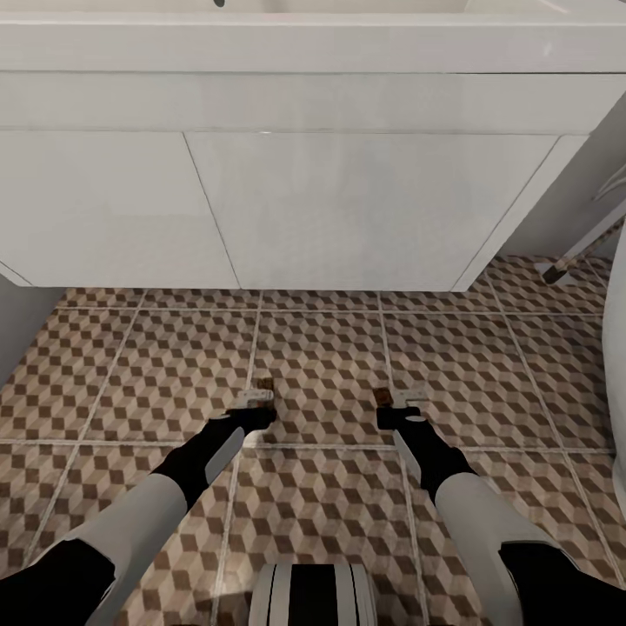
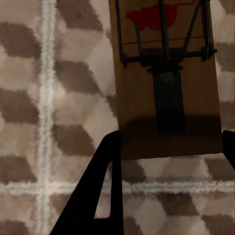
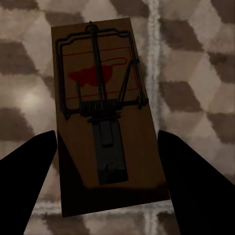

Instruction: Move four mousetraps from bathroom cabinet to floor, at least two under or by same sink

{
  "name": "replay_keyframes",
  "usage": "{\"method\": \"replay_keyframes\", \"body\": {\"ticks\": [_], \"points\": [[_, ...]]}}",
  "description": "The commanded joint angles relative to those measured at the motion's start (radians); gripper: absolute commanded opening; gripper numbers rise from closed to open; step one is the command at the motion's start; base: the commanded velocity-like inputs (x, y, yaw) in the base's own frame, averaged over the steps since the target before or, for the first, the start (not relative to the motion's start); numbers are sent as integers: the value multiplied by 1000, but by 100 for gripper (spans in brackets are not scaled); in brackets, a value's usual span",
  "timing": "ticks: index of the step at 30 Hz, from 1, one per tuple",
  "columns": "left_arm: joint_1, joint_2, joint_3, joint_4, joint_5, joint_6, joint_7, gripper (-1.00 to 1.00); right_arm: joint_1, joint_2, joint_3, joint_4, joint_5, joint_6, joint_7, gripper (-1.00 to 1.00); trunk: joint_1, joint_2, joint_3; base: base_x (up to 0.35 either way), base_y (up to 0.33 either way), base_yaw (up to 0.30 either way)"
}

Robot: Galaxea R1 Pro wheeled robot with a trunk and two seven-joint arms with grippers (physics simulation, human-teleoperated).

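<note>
A: Room? 
B: Cube-pattern tile floor (image 1: pixel 330 348) in brown, beige, white, with pale grout. White vanity unit (image 1: pixel 287 209) spans the far side.

A: Anything else? 
B: Grey wall (image 1: pixel 574 200) at right, slanted white pipe (image 1: pixel 596 235) beside it. Even, flat light.

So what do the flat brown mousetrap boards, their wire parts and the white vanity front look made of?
The mousetrap under the right gripper looks like matte wood, brown with a red printed rodent. Its coiled spring and bar look like dark metal wire. The sink cabinet front looks like glossy white laminate or lacquer, going by its faint sheen; a render leaves that open.
</note>
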Motion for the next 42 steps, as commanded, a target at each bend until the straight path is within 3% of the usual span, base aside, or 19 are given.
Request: {"method": "replay_keyframes", "body": {"ticks": [1, 8, 17, 42], "points": [[-1, 1, -7, -12, 9, 3, 24, -100, 0, 1, -1, -2, 6, 6, -2, -100, 0, 0, -1, 0, 0, 0], [-1, 0, -10, -39, 8, 4, 49, -100, 0, 1, -1, -2, 7, 5, -1, -100, 0, 0, -1, 0, 0, 0], [-1, 3, -10, -43, 8, 5, 51, -100, 0, 1, 0, -2, 7, 5, -1, -100, 4, -2, -35, 0, 0, 0], [-1, 9, -7, -48, 8, 1, 54, -100, 0, 1, 0, -2, 8, 5, -3, -100, 4, -2, -35, 20, 0, 0]]}}
